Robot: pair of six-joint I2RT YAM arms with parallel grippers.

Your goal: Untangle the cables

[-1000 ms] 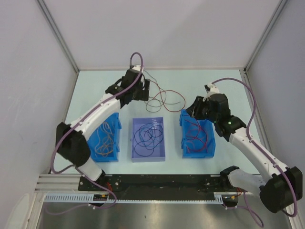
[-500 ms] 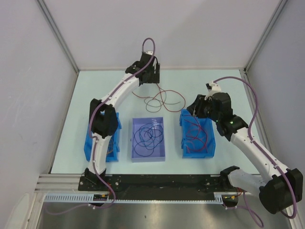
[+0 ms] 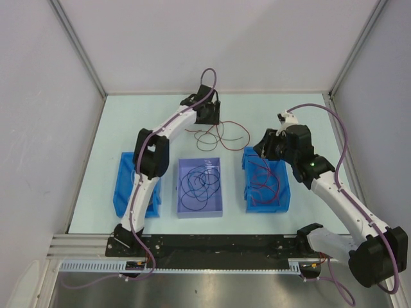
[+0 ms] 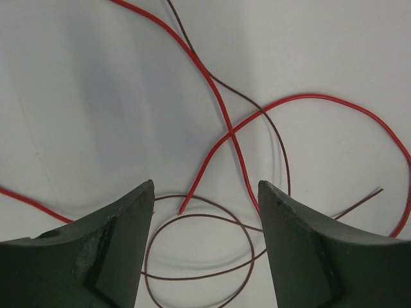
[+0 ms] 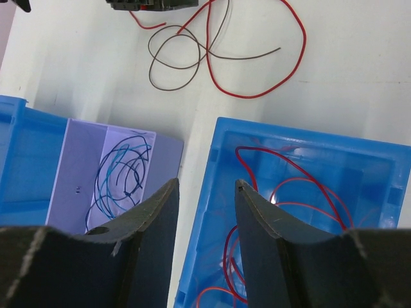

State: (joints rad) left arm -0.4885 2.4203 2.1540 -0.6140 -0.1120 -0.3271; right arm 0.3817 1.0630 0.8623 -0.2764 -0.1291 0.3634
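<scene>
A loose tangle of one red cable and one brown cable lies on the table at far centre. In the left wrist view the red cable crosses the brown cable's loops. My left gripper is open and empty just above this tangle, its jaws either side of the brown loops. My right gripper is open and empty above the left wall of the right blue bin. The tangle also shows in the right wrist view.
Three bins stand in a row in front of the tangle. The left blue bin is partly hidden by my left arm. The purple bin holds navy cables. The right blue bin holds red cables.
My left arm has swung from the far left towards the far centre, so its gripper now hangs over the tangle. The right arm has barely moved.
</scene>
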